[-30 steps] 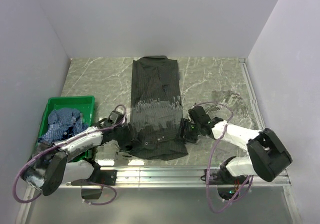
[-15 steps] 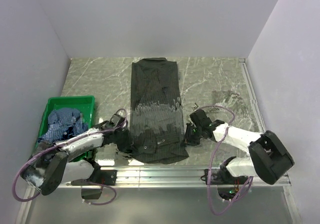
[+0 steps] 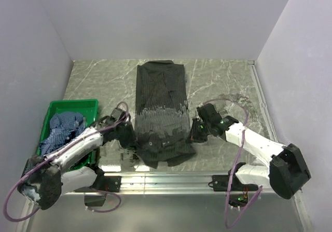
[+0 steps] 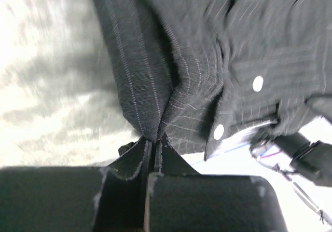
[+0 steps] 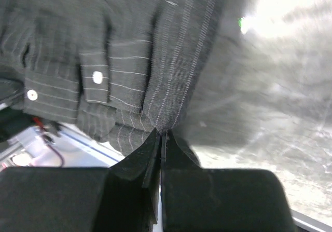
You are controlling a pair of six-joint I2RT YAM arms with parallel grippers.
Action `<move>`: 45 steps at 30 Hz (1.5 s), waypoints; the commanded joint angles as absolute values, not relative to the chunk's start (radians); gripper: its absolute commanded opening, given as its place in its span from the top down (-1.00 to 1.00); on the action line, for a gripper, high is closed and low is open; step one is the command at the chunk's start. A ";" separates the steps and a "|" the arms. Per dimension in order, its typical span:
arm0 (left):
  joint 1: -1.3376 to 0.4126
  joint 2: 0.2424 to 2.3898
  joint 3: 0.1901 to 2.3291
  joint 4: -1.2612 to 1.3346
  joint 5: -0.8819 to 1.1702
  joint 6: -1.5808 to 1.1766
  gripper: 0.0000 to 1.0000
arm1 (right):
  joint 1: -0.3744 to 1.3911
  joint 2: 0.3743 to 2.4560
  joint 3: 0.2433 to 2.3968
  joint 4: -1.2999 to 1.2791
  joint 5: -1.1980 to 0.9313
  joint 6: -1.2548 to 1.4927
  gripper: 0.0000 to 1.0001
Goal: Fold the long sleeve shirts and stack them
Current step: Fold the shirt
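The black pinstriped shirt (image 3: 161, 105) lies as a long strip on the table (image 3: 223, 81) to the right of the green crate (image 3: 73, 103), where the blue checked shirt (image 3: 65, 125) sits bunched. Its near hem is pinched at both corners, the left gripper (image 4: 155, 141) pressed shut on the one nearer the crate, the right gripper (image 5: 162, 134) on the one farther from it. Each bite looks thin, so a layer could slip or one corner lag, skewing the fold toward the collar end beyond the crate.

Top view: high, near side, looking down. Wrist views: close, low. All share black shirt (image 3: 161, 102) hem.
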State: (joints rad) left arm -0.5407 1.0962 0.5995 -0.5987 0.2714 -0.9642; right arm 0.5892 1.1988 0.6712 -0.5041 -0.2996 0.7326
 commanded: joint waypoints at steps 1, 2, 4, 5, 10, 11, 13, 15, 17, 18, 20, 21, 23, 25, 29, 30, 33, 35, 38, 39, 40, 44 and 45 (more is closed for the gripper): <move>-0.483 1.137 0.701 -0.626 0.224 -0.887 0.99 | 0.568 1.206 0.780 -0.542 -0.297 0.687 1.00; -0.451 1.147 0.736 -0.621 0.219 -0.876 0.99 | 0.548 1.216 0.796 -0.537 -0.304 0.683 1.00; -0.424 1.198 0.799 -0.606 0.222 -0.847 0.99 | 0.525 1.255 0.851 -0.535 -0.328 0.664 1.00; -0.404 1.218 0.820 -0.601 0.224 -0.838 0.99 | 0.502 1.272 0.874 -0.534 -0.334 0.658 1.00; -0.338 1.356 0.955 -0.572 0.268 -0.789 0.99 | 0.437 1.382 1.030 -0.531 -0.391 0.632 1.00; -0.313 1.391 0.972 -0.566 0.273 -0.785 0.99 | 0.430 1.399 1.052 -0.529 -0.393 0.629 1.00; -0.285 1.426 1.023 -0.555 0.305 -0.772 0.99 | 0.405 1.454 1.118 -0.535 -0.400 0.617 1.00; -0.250 1.474 1.058 -0.545 0.313 -0.766 0.99 | 0.388 1.509 1.159 -0.540 -0.406 0.612 1.00; -0.229 1.527 1.107 -0.534 0.319 -0.755 0.97 | 0.373 1.545 1.207 -0.529 -0.420 0.609 1.00; -0.222 1.546 1.121 -0.529 0.319 -0.752 0.98 | 0.370 1.577 1.233 -0.528 -0.416 0.609 1.00; -0.212 1.603 1.157 -0.520 0.331 -0.750 0.96 | 0.365 1.612 1.261 -0.525 -0.410 0.607 1.00; -0.209 1.620 1.166 -0.505 0.337 -0.749 0.96 | 0.365 1.644 1.282 -0.526 -0.407 0.606 1.00; -0.206 1.667 1.192 -0.486 0.357 -0.749 0.95 | 0.359 1.677 1.299 -0.515 -0.402 0.603 1.00; -0.204 1.698 1.218 -0.463 0.365 -0.746 0.93 | 0.353 1.718 1.318 -0.509 -0.400 0.604 1.00; -0.201 1.785 1.265 -0.448 0.359 -0.747 0.93 | 0.330 1.785 1.339 -0.471 -0.400 0.612 1.00; -0.199 1.793 1.269 -0.440 0.359 -0.749 0.93 | 0.327 1.796 1.347 -0.465 -0.397 0.614 1.00; -0.189 1.821 1.288 -0.420 0.371 -0.761 0.93 | 0.316 1.838 1.370 -0.453 -0.396 0.608 1.00; -0.180 1.835 1.298 -0.404 0.377 -0.767 0.91 | 0.310 1.868 1.382 -0.446 -0.394 0.606 1.00; -0.173 1.867 1.321 -0.399 0.367 -0.775 0.85 | 0.301 1.905 1.402 -0.439 -0.390 0.603 1.00; -0.173 1.876 1.333 -0.396 0.374 -0.776 0.83 | 0.296 1.914 1.407 -0.433 -0.390 0.604 1.00; -0.173 1.887 1.339 -0.394 0.376 -0.778 0.81 | 0.293 1.920 1.410 -0.428 -0.390 0.606 0.99; -0.172 1.919 1.356 -0.376 0.365 -0.778 0.64 | 0.288 1.953 1.424 -0.408 -0.380 0.604 0.86; -0.172 1.922 1.361 -0.368 0.362 -0.779 0.57 | 0.285 1.956 1.433 -0.407 -0.377 0.601 0.73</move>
State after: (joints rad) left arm -0.1780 1.9114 1.3193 -0.4183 0.3630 -0.7750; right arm 0.2996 1.9434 1.3769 -0.4408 -0.3996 0.6197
